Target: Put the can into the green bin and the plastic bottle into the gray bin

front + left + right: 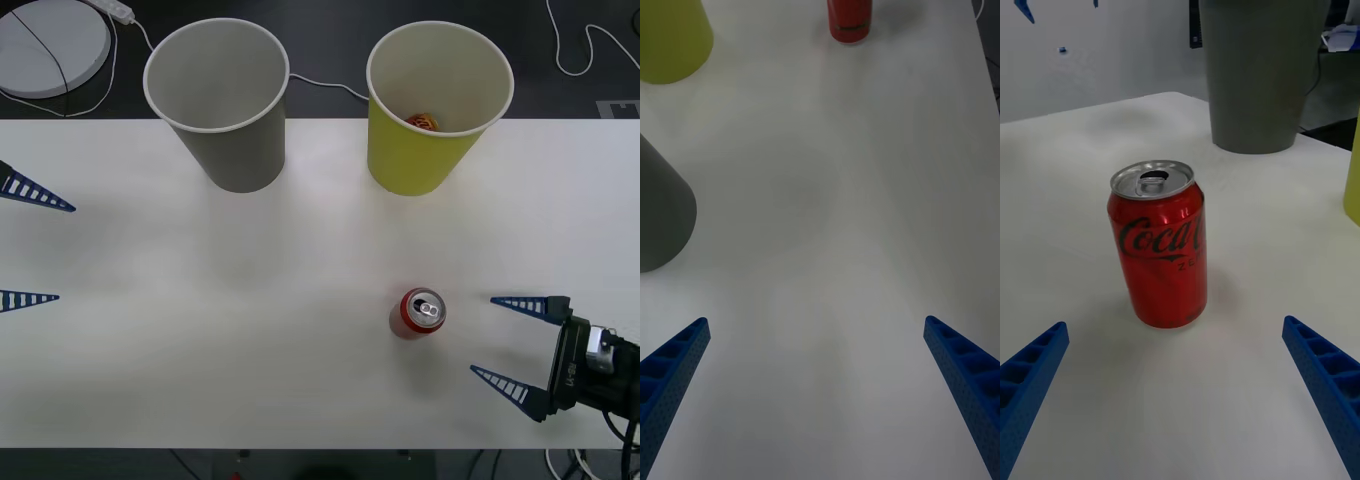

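Can, small and red with a silver top (417, 312), stands upright on the white tabletop (250, 330), well short of the large yellow-green cup-shaped bin (420, 150) and the large gray cup-shaped bin (232, 135) at the far edge. My right claw (505, 345) sits just beside the can with its blue ribbed fingers spread wide, nothing between them. My left claw (25, 245) waits at the tabletop's left edge, also spread apart. To grip well, I judge I should centre the can between the fingers, go in level at mid-height, and close gently so the thin wall doesn't crumple.
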Tool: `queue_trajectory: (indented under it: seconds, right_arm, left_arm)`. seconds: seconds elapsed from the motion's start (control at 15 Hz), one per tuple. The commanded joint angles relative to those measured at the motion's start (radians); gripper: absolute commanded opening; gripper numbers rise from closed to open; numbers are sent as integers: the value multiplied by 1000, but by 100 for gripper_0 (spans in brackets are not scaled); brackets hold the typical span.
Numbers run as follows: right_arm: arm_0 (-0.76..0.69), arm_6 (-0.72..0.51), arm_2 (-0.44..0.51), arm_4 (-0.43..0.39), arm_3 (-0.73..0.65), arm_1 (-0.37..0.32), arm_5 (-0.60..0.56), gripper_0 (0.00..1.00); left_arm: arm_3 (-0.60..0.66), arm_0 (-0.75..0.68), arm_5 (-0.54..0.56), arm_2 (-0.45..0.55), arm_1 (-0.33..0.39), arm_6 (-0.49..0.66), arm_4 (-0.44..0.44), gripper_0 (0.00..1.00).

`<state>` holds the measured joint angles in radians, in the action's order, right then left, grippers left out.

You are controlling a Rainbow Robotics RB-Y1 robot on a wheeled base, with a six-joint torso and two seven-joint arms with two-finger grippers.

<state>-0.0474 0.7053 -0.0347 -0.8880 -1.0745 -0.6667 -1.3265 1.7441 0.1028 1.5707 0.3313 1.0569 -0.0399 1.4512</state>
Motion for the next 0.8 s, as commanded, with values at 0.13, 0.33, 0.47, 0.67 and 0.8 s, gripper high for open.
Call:
queue_trajectory:
  seconds: [0.13, 0.33, 0.47, 0.67, 0.8]
  right_arm:
    - [21, 10, -40, 0, 19, 39, 30, 100]
    - [31, 17, -60, 0, 19, 75, 58, 100]
    - [35, 23, -71, 0, 19, 95, 72, 100]
    - [44, 33, -85, 0, 19, 119, 99, 100]
    - [54, 40, -91, 0, 19, 139, 119, 100]
  left_arm:
    - [0, 0, 0, 0, 0, 0, 0, 100]
    - [0, 0, 0, 0, 0, 0, 0, 100]
    - [0, 0, 0, 0, 0, 0, 0, 100]
    - [0, 0, 0, 0, 0, 0, 0, 100]
    - [0, 0, 0, 0, 0, 0, 0, 100]
